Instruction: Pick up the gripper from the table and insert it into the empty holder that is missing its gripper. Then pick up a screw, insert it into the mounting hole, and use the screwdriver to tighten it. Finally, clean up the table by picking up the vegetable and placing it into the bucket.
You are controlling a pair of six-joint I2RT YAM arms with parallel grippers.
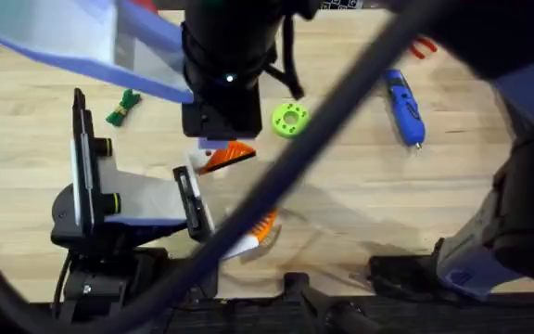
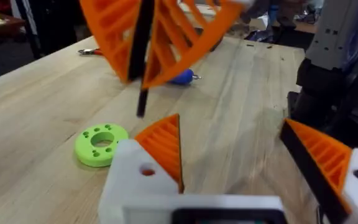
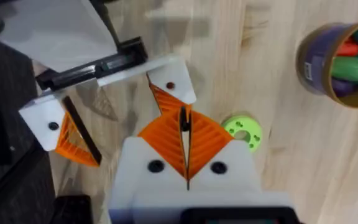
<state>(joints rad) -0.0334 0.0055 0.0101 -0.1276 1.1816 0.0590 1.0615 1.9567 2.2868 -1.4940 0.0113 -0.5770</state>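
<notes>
**K:** While right gripper (image 3: pixel 184 117) hangs just beside the green ring (image 1: pixel 290 118), what's it got?

**M:** Its orange fingers are pressed together on a thin black rod (image 2: pixel 143 68), which points down at the table (can't tell what the rod is).

**K:** Left gripper (image 2: pixel 229 124)?

**M:** It's spread wide with nothing between the fingers. It sits low, just on the base side of the ring, lower than the right one.

**K:** Wedge?

**M:** Orange wedge (image 2: pixel 163 146) is the left gripper's own finger on its white holder (image 2: pixel 132 180), next to the ring. The holder's small dark hole faces the left wrist camera.

**K:** Rest?

**M:** Screwdriver (image 1: pixel 403 107) lies flat, well right of the ring. Vegetable (image 1: pixel 123 109) is on the table, well left of it. Bucket (image 3: pixel 340 62) stands apart from the ring with coloured pieces inside.
</notes>
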